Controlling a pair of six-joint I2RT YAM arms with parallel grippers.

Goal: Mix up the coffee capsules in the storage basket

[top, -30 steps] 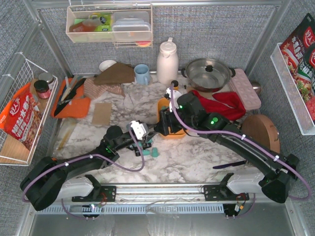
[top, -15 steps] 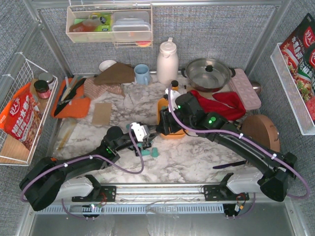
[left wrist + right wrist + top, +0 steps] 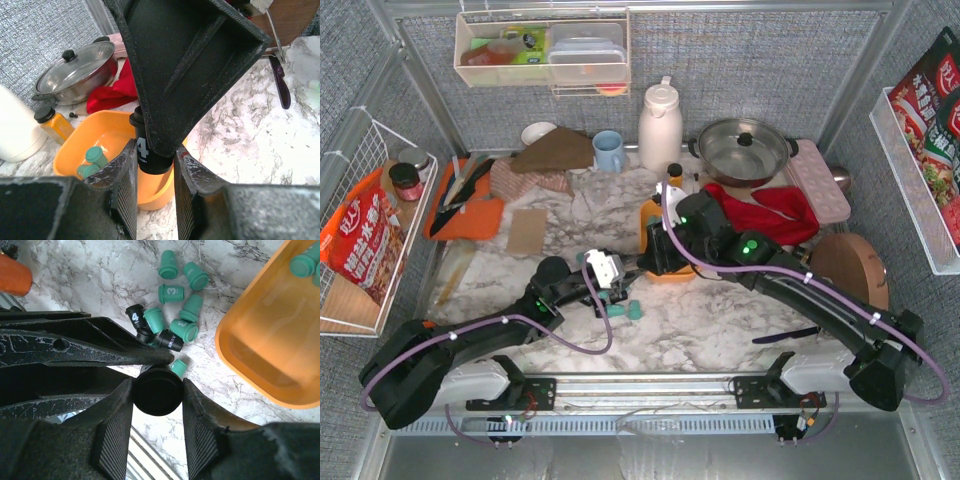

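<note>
Orange plastic forms the basket (image 3: pixel 260 340), set on the desk (image 3: pixel 90 275) with a few teal capsules (image 3: pixel 95 156) inside. More capsules (image 3: pixel 172 292), teal and black, are scattered just beside it. One black capsule (image 3: pixel 152 157) is pinched by the left claw (image 3: pixel 155 162) and the right claw (image 3: pixel 157 387) is closing around it.

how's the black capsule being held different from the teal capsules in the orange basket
Colour: the black capsule is black with a white 4 on it; the teal capsules are teal-green.
Pose: the black capsule is held off the table in the left gripper; the teal capsules lie loose on the floor of the orange basket.
Both are the same kind of small cup-shaped pod.
</note>
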